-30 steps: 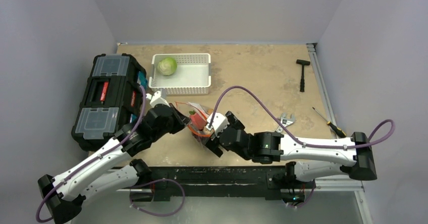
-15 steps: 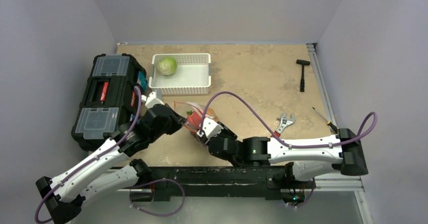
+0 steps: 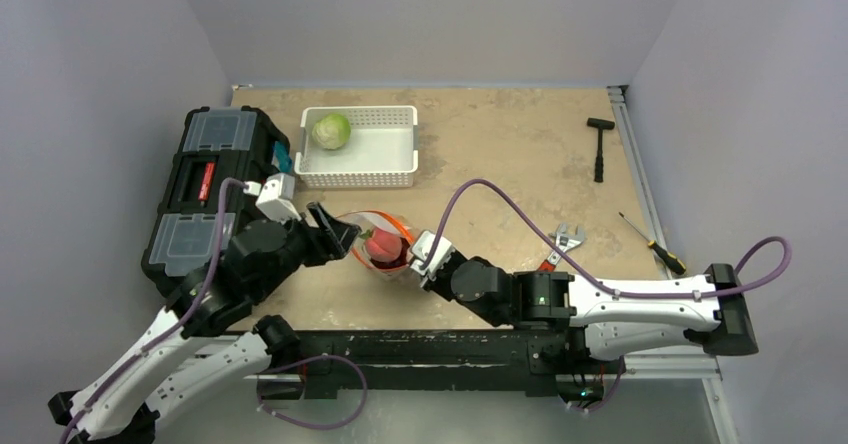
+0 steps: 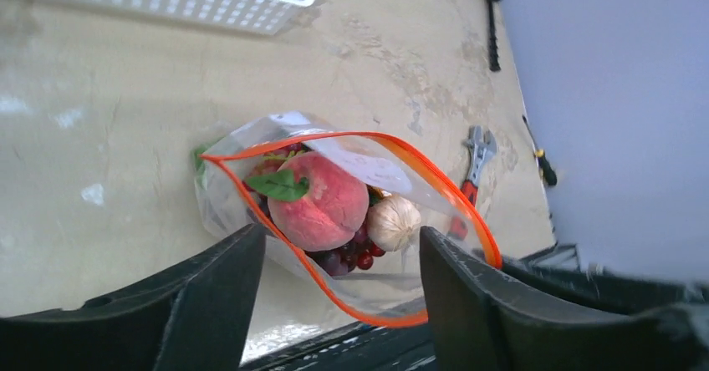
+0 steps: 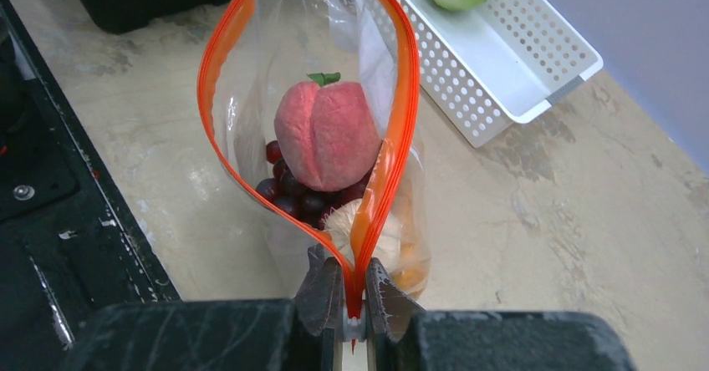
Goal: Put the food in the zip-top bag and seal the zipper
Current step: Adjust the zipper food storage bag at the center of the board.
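Already holding the peach and grapes, the zip-top bag stands gaping on the surface, just on the arms' side of the white basket. The right claw pinches one end of the zipper, probably to start the seal. The left claw gapes wide, empty.

Three plain walls box the bench in: back wall, left wall, right wall, all pale lavender-grey. Table has a tan top, mottled and scuffed, with a metal rail along its right edge. Light is soft and even, shadows faint.

Clutter:
- black toolbox at the left edge
- white slotted basket just beside it, toward the back
- hammer back right
- screwdriver by the rail
- wrench near it

Grey glossy floor shows below the near edge.
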